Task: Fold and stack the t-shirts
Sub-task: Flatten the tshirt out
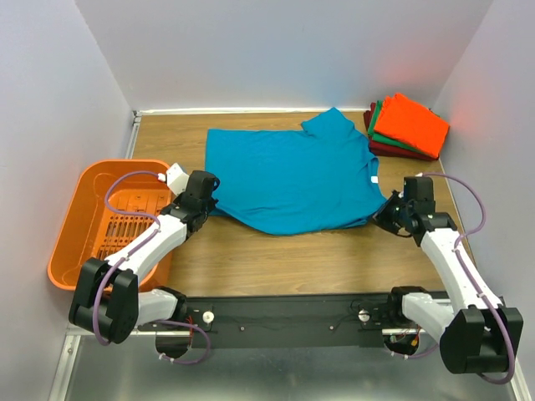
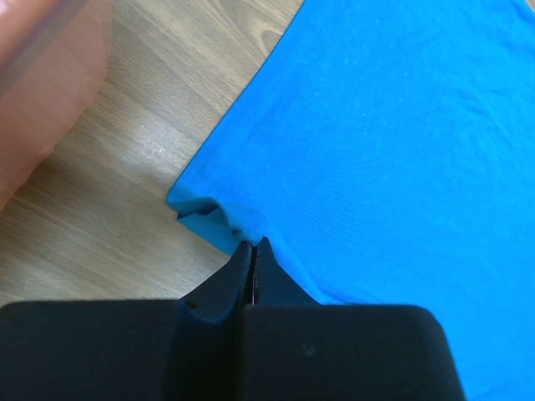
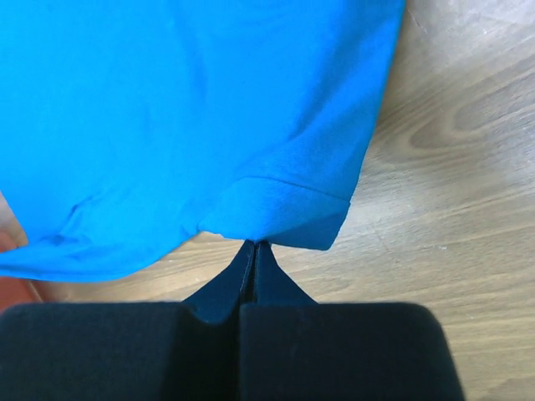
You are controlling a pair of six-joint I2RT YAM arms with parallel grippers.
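Observation:
A teal-blue t-shirt (image 1: 288,175) lies spread across the middle of the wooden table. My left gripper (image 1: 206,203) is shut on its near left corner; the left wrist view shows the hem (image 2: 209,213) bunched at the closed tips of that gripper (image 2: 252,242). At the shirt's near right corner my right gripper (image 1: 387,213) is shut on the cloth, with the folded edge (image 3: 284,213) pinched at its tips (image 3: 254,244). Folded orange, green and dark red t-shirts (image 1: 407,125) are stacked at the back right corner.
An orange slotted plastic basket (image 1: 71,217) stands at the left edge, just beside my left arm. White walls close the table in at the back and sides. Bare wood (image 1: 292,259) runs between the shirt and the arm bases.

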